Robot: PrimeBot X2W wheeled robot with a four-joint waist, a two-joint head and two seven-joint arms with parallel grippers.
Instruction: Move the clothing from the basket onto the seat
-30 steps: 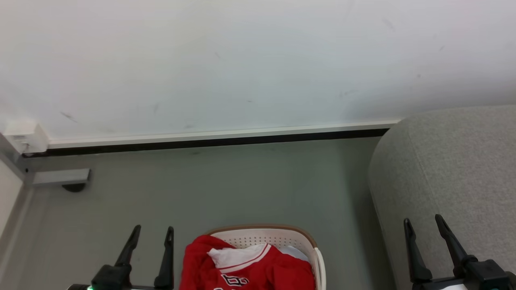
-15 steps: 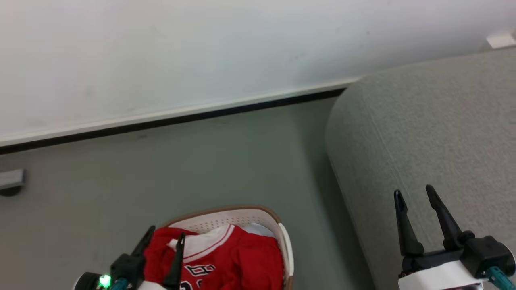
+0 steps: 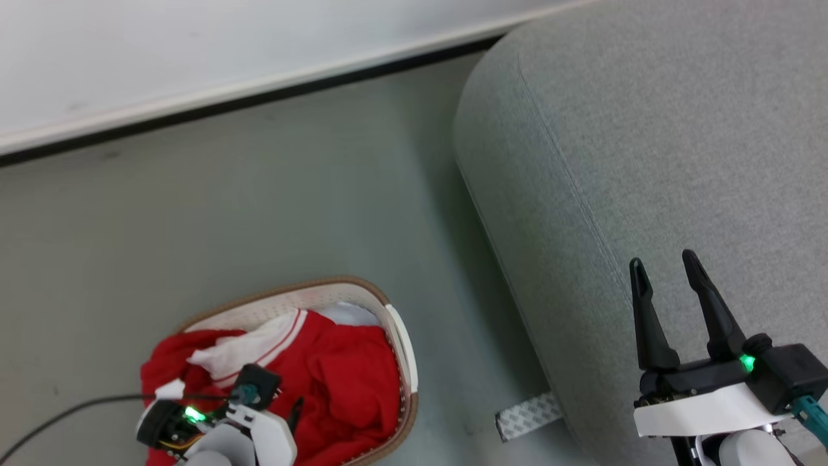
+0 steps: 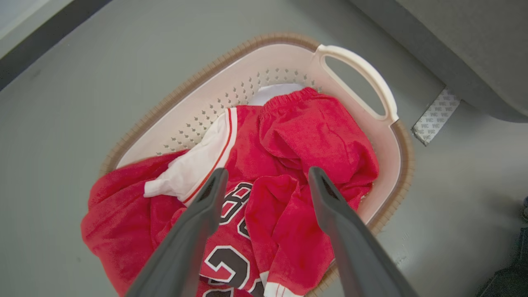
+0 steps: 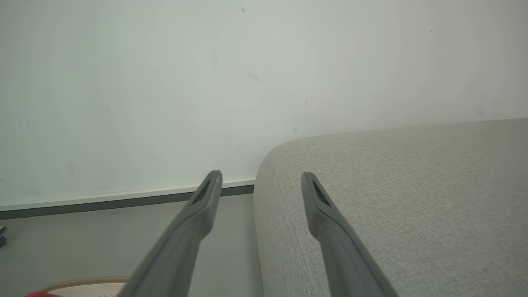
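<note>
The clothing, a red jersey [image 4: 313, 123] with white trim and black-and-white numbers, lies crumpled in the cream basket [image 4: 198, 78] and spills over its near-left rim. My left gripper [image 4: 268, 171] hangs open just above the jersey, pointing down into the basket with nothing between its fingers. In the head view the basket [image 3: 278, 294] stands on the floor at the lower left, with the jersey [image 3: 349, 375] and my left wrist [image 3: 220, 427] over it. My right gripper [image 3: 663, 259] stands open and empty over the grey seat [image 3: 647, 129], which also shows past my right gripper [image 5: 260, 174].
A pale cloth [image 4: 274, 89] peeks out under the jersey at the basket's far side. A strip of patterned tape [image 3: 527, 414] lies on the floor by the seat's base. A white wall with a dark skirting [image 3: 194, 113] runs behind. A black cable [image 3: 65, 414] trails left.
The head camera has tilted down and turned right. My left gripper has swung from pointing forward beside the basket to pointing down over the jersey. My right gripper has stayed open.
</note>
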